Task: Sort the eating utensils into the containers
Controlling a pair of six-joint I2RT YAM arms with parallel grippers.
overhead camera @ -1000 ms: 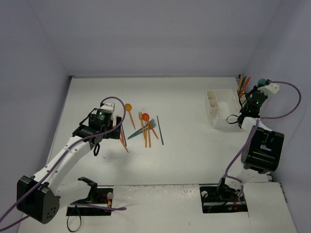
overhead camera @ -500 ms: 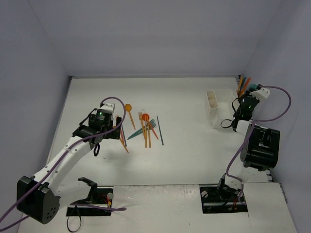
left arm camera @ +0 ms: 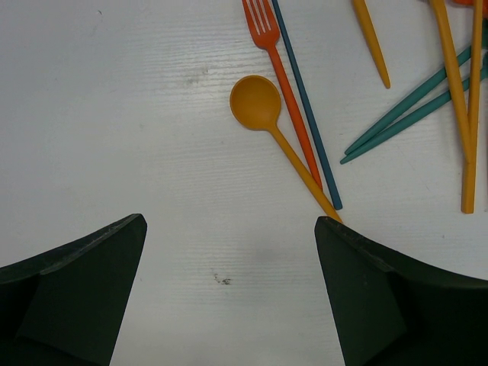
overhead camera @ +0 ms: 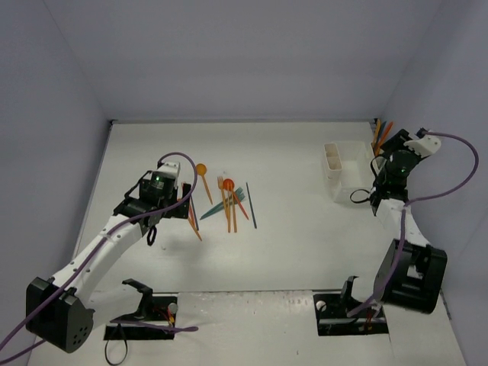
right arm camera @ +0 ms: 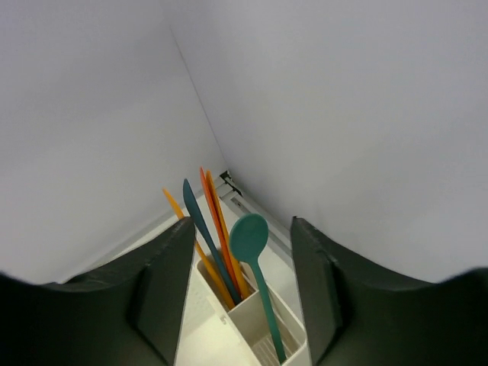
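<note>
Jaws of the right gripper (right arm camera: 242, 224) are hanging parted, clear of a slim teal plastic spoon (right arm camera: 249, 237) standing in the white compartmented plastic holder (right arm camera: 217, 335), so rising straight up seems safest.

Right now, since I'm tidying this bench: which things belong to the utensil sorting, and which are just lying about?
Belongs to the job:
loose utensils, including an orange spoon and a red-orange fork; white holder; teal spoon and other utensils standing in it.

Just lying about:
purple cable; black clamp at the near edge.
</note>
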